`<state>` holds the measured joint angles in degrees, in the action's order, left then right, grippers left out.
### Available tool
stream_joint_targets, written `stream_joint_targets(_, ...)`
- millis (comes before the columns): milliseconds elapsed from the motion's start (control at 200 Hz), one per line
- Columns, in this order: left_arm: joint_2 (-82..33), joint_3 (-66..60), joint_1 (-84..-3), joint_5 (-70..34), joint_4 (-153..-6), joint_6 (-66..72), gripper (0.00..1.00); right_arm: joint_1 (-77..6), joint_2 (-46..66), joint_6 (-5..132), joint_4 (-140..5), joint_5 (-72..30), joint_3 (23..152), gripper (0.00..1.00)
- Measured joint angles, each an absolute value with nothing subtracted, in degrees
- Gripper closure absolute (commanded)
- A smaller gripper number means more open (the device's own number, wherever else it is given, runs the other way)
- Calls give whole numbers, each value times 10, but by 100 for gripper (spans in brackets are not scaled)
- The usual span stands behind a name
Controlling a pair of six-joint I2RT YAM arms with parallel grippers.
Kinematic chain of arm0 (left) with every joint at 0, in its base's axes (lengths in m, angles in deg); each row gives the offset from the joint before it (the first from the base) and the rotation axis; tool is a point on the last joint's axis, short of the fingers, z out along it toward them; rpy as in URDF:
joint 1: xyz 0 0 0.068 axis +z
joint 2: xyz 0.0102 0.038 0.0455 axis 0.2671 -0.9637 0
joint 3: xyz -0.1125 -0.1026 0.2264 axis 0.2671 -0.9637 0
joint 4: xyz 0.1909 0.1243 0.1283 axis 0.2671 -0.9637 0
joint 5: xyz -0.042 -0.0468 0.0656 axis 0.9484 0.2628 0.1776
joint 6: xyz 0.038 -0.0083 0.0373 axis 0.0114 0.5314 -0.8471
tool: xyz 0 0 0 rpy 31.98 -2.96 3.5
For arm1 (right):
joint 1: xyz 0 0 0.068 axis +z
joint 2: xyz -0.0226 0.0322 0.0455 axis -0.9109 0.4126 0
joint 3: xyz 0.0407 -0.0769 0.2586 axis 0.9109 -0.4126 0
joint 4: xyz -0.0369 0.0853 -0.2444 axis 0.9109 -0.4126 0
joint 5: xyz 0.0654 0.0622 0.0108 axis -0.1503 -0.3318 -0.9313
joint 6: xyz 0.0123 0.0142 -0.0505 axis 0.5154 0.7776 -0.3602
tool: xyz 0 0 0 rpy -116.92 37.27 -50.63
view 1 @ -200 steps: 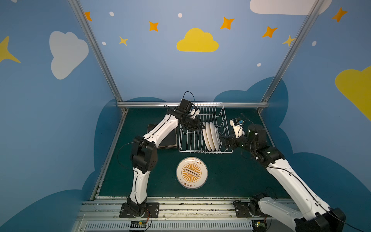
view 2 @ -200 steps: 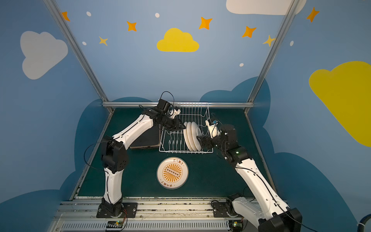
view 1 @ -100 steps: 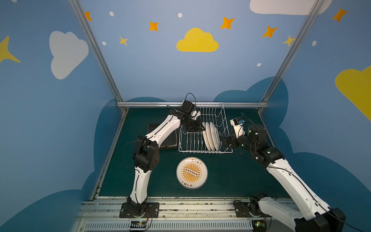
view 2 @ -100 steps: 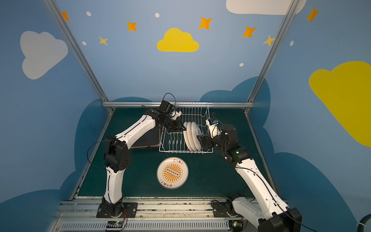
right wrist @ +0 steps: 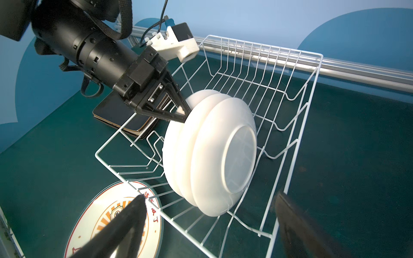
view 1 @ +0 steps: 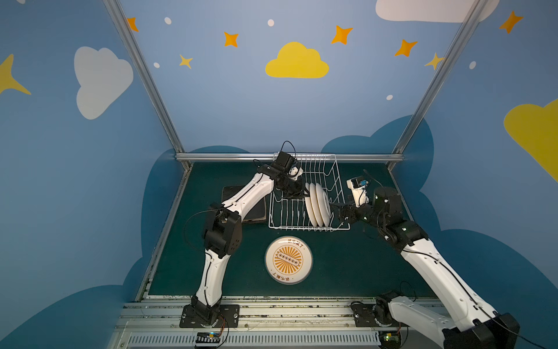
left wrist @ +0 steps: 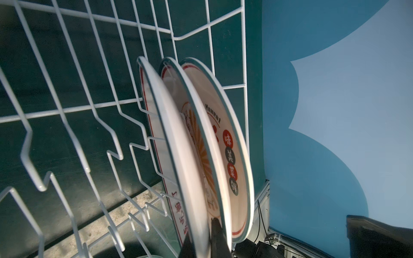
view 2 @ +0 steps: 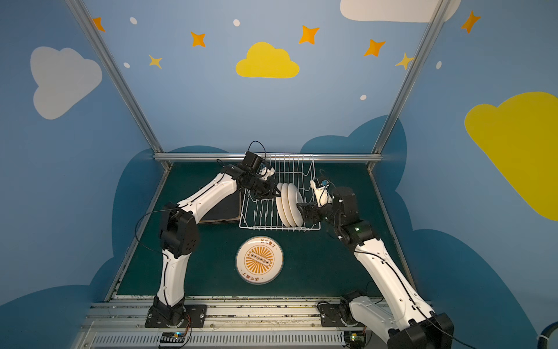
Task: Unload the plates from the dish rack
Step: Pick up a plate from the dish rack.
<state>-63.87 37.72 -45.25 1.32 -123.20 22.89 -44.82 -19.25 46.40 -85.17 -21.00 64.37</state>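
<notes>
My left gripper (right wrist: 184,114) is closed tight on the top part of the rim of one of three round plates (view 1: 316,205) that stand on edge in the dish rack (view 1: 320,164). It is the plate nearest to my left side. My right gripper (view 1: 336,210) waits with its jaws wide apart just beside the right wall of the rack and holds nothing. I judge that the task is more than half done. A stack of dark square plates (right wrist: 110,115) lies on the bench (view 1: 347,266) just left of the rack, though I cannot count them. One round plate with an orange sunburst (view 1: 289,260) lies flat in front of the rack. Three round plates are left to take out, and the one I pinch seems not yet lifted from its tines. The right wrist view shows only the plain white backs of the three plates and the grip of my left gripper on the rim. The left wrist view shows instead their printed faces, with red and black characters and orange rays, which the top views do not show.
</notes>
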Motion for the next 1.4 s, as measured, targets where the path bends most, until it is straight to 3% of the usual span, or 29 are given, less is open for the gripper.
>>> stream_joint_targets(1402,-636,386,-450,35,-1202,288,97,-452,-214,464,-854,-206,640,10)
